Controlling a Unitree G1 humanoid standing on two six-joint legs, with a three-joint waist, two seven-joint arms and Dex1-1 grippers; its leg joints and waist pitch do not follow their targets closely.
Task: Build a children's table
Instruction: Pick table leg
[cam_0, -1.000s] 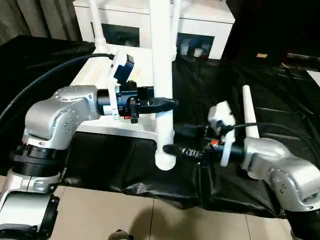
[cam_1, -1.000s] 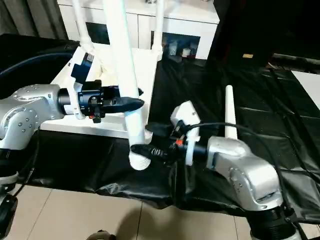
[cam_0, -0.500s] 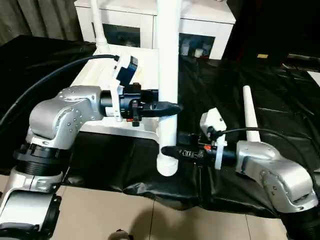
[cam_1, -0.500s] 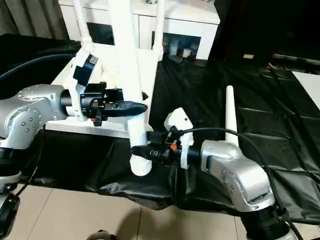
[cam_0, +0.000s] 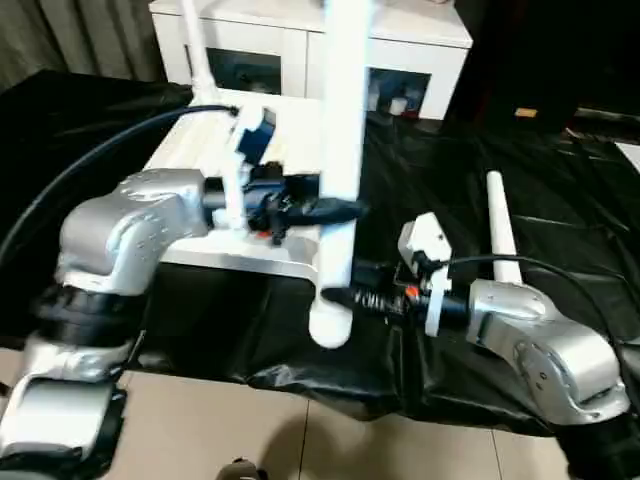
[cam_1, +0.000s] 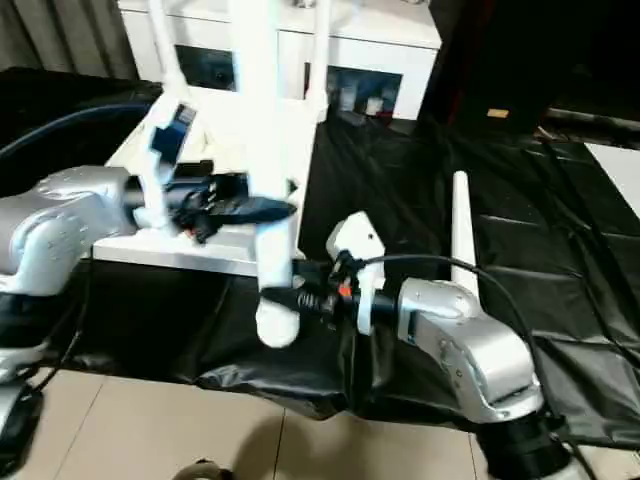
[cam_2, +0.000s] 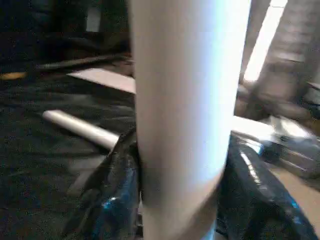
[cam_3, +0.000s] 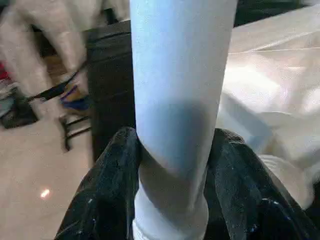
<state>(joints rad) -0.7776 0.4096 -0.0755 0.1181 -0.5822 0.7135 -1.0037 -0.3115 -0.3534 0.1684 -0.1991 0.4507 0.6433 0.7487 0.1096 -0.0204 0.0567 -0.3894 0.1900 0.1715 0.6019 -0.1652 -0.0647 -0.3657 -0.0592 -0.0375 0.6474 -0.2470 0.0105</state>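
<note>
A long white table leg (cam_0: 342, 150) stands nearly upright in front of me, its wide ribbed end (cam_0: 328, 327) hanging low over the black sheet. My left gripper (cam_0: 342, 210) is shut on its middle from the left. My right gripper (cam_0: 335, 296) is shut on it lower down from the right. In each wrist view black fingers (cam_2: 114, 200) (cam_3: 240, 190) flank the tube on both sides. The white tabletop (cam_0: 195, 150) lies upside down behind, with two legs (cam_0: 197, 60) standing in its far corners. Another loose leg (cam_0: 499, 225) lies on the sheet at the right.
A black plastic sheet (cam_0: 560, 180) covers the work surface, and its front edge hangs over the tan floor (cam_0: 250, 430). A white cabinet with glass doors (cam_0: 400, 45) stands at the back. A black cable (cam_0: 90, 165) loops over my left arm.
The held leg has tilted, its top swinging to the right while its lower end stayed about where it was. My left arm has shifted slightly with it; both grips hold.
</note>
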